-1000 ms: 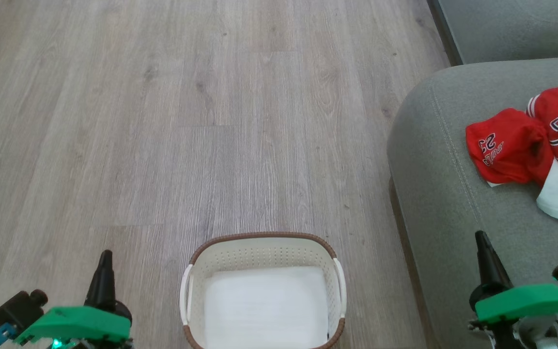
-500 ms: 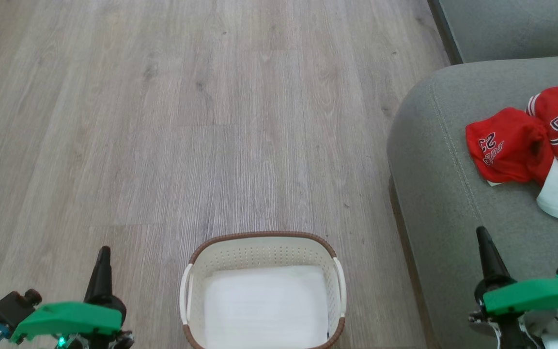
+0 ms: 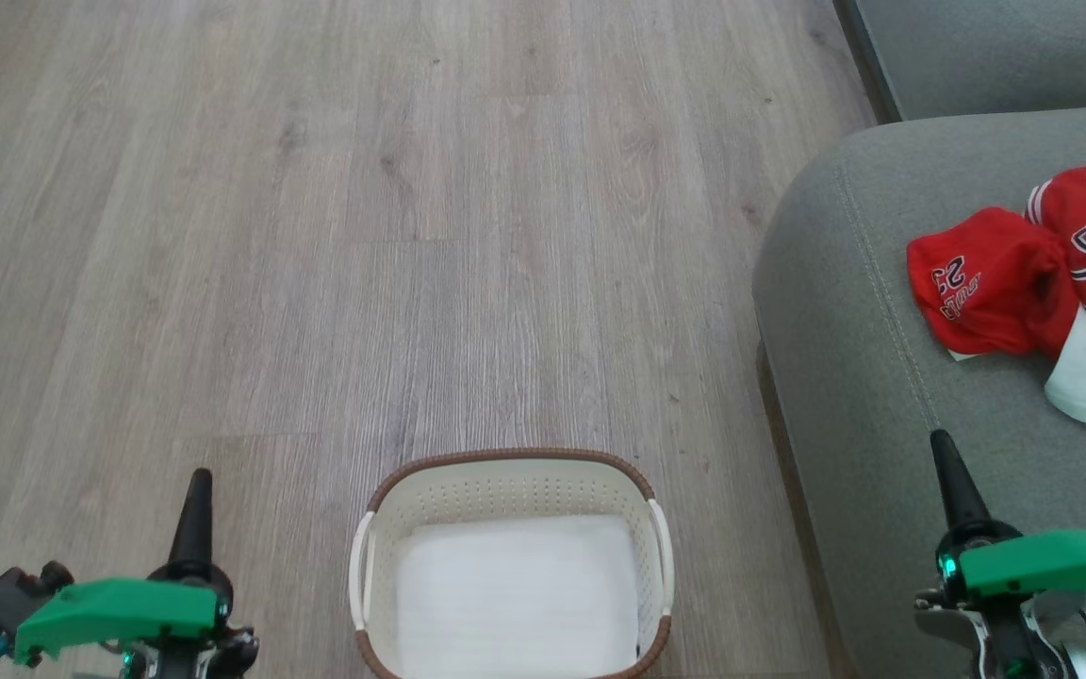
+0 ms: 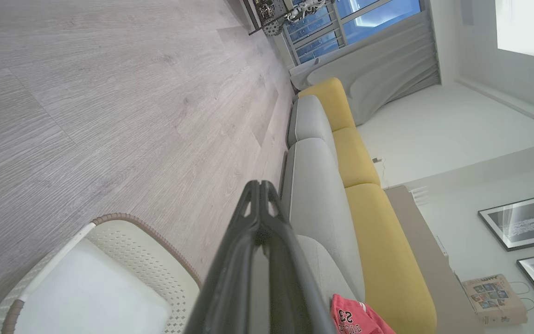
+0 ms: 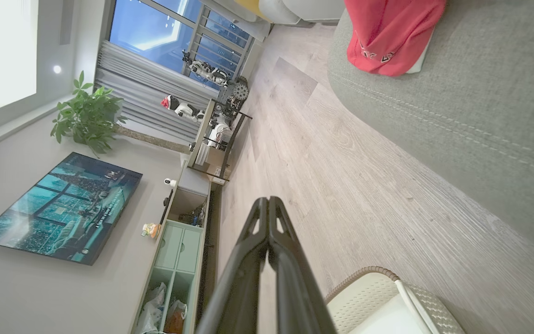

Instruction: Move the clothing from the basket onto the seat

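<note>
Red and white clothing point(image 3: 1033, 292) lies bunched on the grey-green seat point(image 3: 863, 377) at the right; it also shows on the seat as clothing point(image 4: 357, 317) and clothing point(image 5: 387, 32). The cream basket point(image 3: 511, 476) stands on the floor at the bottom centre, holding just a flat white liner sheet point(image 3: 515, 594). My left gripper point(image 3: 197, 486) is shut and empty, left of the basket. Over the seat's front part, my right gripper point(image 3: 942, 448) is shut and empty too. The wrist views show each pair of fingertips pressed together, left gripper point(image 4: 260, 185), right gripper point(image 5: 268, 202).
Grey wood-look floor point(image 3: 411, 236) stretches ahead and to the left. A second sofa cushion point(image 3: 1005, 52) sits at the top right. A yellow sofa back point(image 4: 369, 222) runs behind the seats. A TV cabinet point(image 5: 174, 250) and a plant point(image 5: 88, 113) stand along the far wall.
Both arms have moved a little higher in the head view; the left gripper slid slightly up-left and the right one slightly right. Clothing and basket have not moved.
</note>
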Robot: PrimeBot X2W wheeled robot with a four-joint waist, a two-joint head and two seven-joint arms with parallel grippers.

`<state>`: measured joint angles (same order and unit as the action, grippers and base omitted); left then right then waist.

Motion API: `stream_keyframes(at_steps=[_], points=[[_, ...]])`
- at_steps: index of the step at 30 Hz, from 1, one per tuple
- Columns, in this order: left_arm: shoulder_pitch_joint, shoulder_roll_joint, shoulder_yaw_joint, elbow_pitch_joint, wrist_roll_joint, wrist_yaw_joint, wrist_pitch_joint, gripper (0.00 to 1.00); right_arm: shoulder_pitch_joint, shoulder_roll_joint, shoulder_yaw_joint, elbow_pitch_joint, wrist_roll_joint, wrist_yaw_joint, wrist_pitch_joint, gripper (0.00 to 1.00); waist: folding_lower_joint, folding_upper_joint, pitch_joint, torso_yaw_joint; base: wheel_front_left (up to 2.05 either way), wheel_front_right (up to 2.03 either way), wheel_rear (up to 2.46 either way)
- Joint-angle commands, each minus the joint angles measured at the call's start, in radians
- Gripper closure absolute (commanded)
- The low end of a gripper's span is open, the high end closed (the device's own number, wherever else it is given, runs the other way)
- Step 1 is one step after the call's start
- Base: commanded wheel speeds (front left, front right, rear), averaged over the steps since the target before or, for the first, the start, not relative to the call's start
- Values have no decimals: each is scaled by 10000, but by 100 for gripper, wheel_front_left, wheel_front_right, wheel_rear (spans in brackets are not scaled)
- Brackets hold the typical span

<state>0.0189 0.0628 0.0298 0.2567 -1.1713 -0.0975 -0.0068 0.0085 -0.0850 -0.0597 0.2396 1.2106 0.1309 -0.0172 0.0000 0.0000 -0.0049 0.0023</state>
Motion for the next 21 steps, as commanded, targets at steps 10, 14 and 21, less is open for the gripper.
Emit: stream_keyframes(at_steps=[10,14,21], points=[[-778,19,442,-243,-1189,-141,358,100,-689,52,-40,-206,1133,-1,334,100,0,0,20,-6,0,0,0],[-845,-1,497,-225,-1621,-167,472,100,-752,78,-89,-172,1536,-1,450,100,0,0,28,-8,0,0,0],[-980,-40,606,-189,-2486,-219,702,100,-878,131,-189,-104,2340,-1,684,100,0,0,44,-13,0,0,0]])
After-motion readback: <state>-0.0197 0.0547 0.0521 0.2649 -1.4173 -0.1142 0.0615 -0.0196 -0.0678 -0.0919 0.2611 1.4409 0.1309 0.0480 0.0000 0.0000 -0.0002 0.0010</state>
